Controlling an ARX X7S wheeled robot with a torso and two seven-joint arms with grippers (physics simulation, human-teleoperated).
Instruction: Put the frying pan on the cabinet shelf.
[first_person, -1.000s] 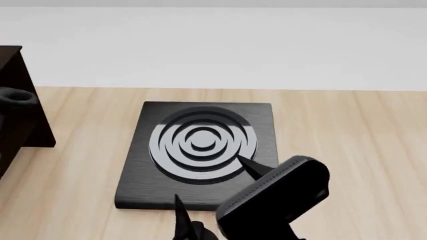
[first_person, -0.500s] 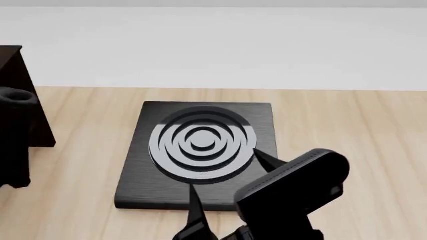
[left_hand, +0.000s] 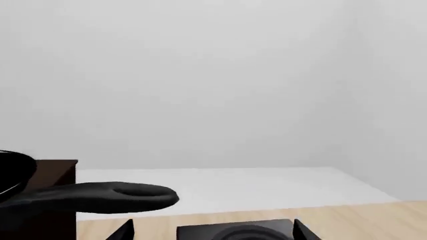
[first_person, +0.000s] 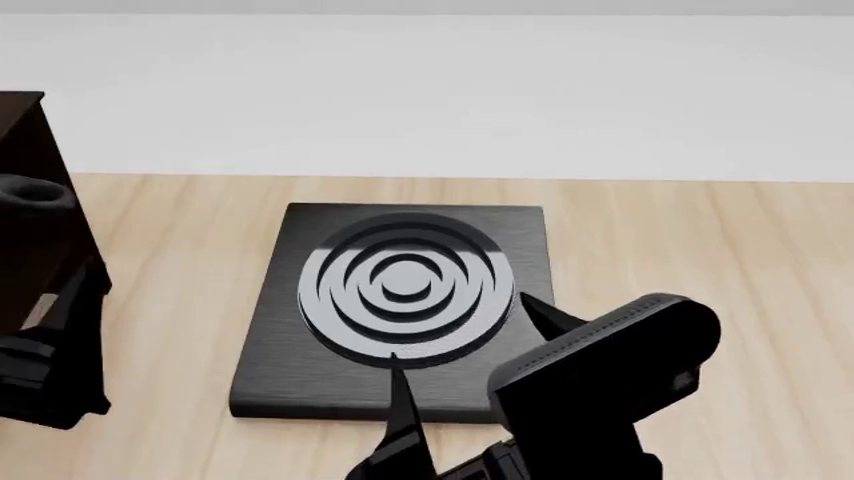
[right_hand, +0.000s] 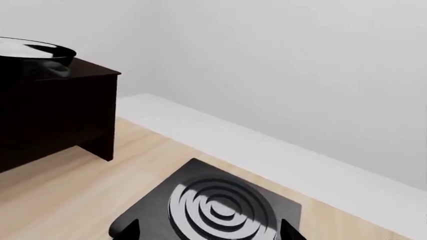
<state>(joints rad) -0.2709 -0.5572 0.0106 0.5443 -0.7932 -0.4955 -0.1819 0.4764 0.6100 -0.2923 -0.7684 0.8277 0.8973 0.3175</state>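
The frying pan (right_hand: 32, 52) rests on top of the very dark cabinet (right_hand: 53, 115), its glossy grey base showing. In the left wrist view its long black handle (left_hand: 100, 197) sticks out past the cabinet's edge (left_hand: 59, 172). My left gripper (left_hand: 212, 233) is open and empty, apart from the handle; in the head view it (first_person: 54, 350) is at the left edge, below the cabinet (first_person: 27, 150). My right gripper (first_person: 458, 327) is open and empty over the near edge of the burner plate (first_person: 400, 300); only its fingertips (right_hand: 130, 230) show in the right wrist view.
The square black burner plate (right_hand: 213, 210) with concentric rings lies mid-table on the pale wooden top (first_person: 694, 260). A white wall strip (first_person: 427, 90) runs behind the table. The burner plate also shows in the left wrist view (left_hand: 233, 233).
My right gripper has drifted right and a little further from the table's near edge. My left gripper has come into the head view at the left edge, below the cabinet.
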